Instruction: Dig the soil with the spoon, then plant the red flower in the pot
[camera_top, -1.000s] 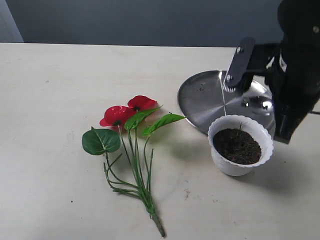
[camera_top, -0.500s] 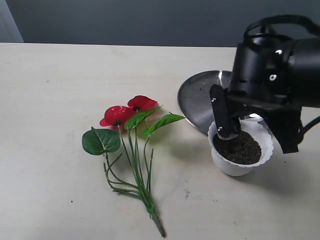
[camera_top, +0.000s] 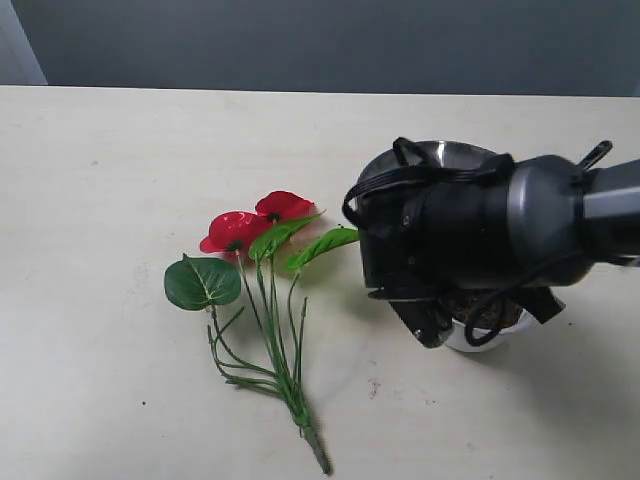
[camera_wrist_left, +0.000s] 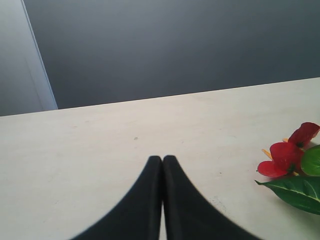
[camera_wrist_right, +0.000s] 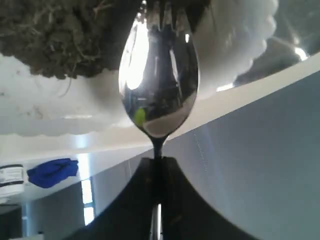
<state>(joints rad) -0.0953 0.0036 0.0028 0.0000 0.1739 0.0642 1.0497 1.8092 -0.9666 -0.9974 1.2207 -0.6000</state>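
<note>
Spoon (camera_wrist_right: 159, 85) pinched in right hand (camera_wrist_right: 157, 164), bowl at the soil (camera_wrist_right: 55, 35).

Cream matte tabletop (camera_top: 120, 180) spreads wide in front of me, with a few dark specks (camera_top: 372, 385) on it toward the near edge. A round flat steel plate (camera_top: 460, 150) sits over on the right of the table. Only its shiny far rim shows; the rest is covered. Behind the table stands a dark grey wall (camera_top: 300, 40), with a pale grey-white panel (camera_top: 15, 50) at its left end. My right wrist view catches a crumpled blue thing (camera_wrist_right: 52, 172) beside a white labelled container (camera_wrist_right: 11, 176), both too blurred to name.
</note>
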